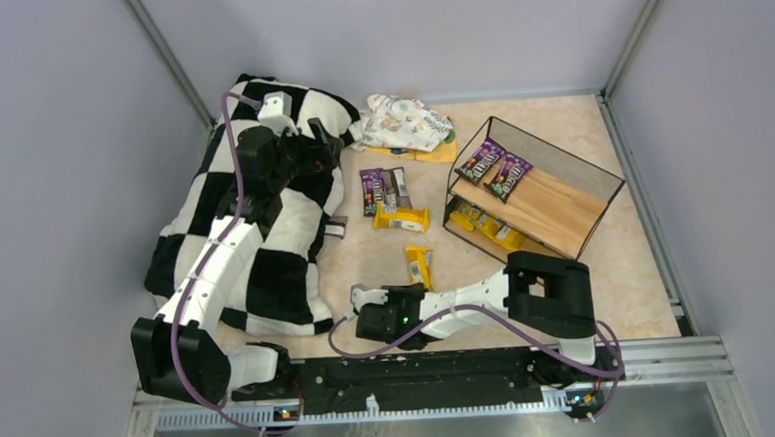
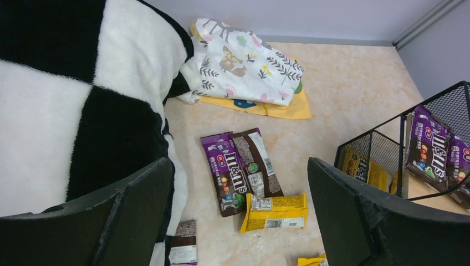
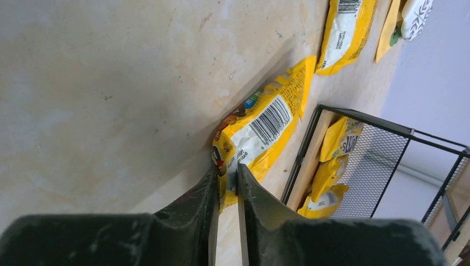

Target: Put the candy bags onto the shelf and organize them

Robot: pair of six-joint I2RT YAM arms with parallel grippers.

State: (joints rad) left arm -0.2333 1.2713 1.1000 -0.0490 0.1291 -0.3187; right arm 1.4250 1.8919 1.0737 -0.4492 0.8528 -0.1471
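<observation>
Top view: I noted two purple bags (image 1: pixel 494 170) on the shelf (image 1: pixel 553 210); yellow ones (image 1: pixel 489 228) below were half hidden. Left wrist: left gripper (image 2: pixel 238 166) gaped above loose bags (image 2: pixel 244 172), one cut off. Right wrist: right gripper (image 3: pixel 226 174) clamped a yellow bag (image 3: pixel 260 130) on the table (image 3: pixel 111 66).

Shelf (image 1: pixel 537 186) slanted: purple packets (image 1: pixel 494 170) upper tier, yellow packets (image 1: pixel 486 225) lower. Worktop (image 1: pixel 366 265): purple pair (image 1: pixel 384 189), flat yellow packet (image 1: pixel 401 218), near yellow packet (image 3: pixel 260 130) end-pinched in right tool (image 3: pixel 226 176)
</observation>
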